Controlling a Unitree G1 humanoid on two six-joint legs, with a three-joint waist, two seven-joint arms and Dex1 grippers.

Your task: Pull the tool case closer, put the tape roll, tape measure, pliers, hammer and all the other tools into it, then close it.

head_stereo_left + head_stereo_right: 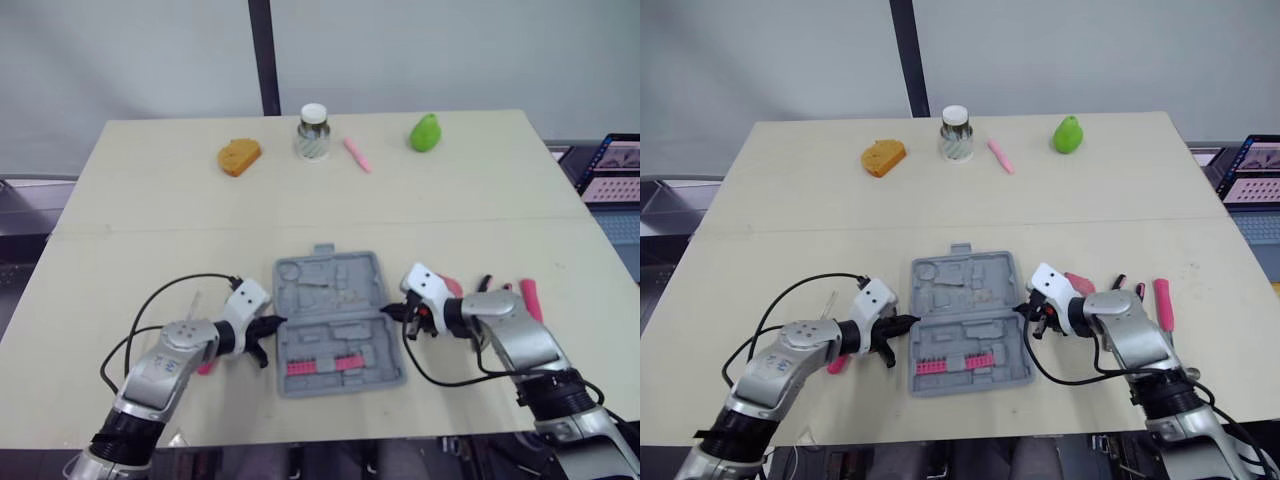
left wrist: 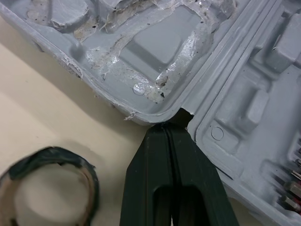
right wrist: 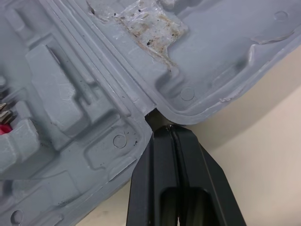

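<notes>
Looking over the table [image 1: 150,180], I see the tool case [image 1: 335,320] lying open and flat near its front edge. My left gripper [image 1: 274,324] has its fingers pressed together on nothing, tips at the case's left hinge notch. My right gripper [image 1: 390,311] does likewise at the right notch. The tape roll [image 2: 47,188] lies just beside the left fingers.

Right gripper [image 3: 172,130] pinched together, tips touching the notch between the two halves of the open grey tool case [image 3: 70,84]. Beige table [image 3: 270,155] alongside.
</notes>
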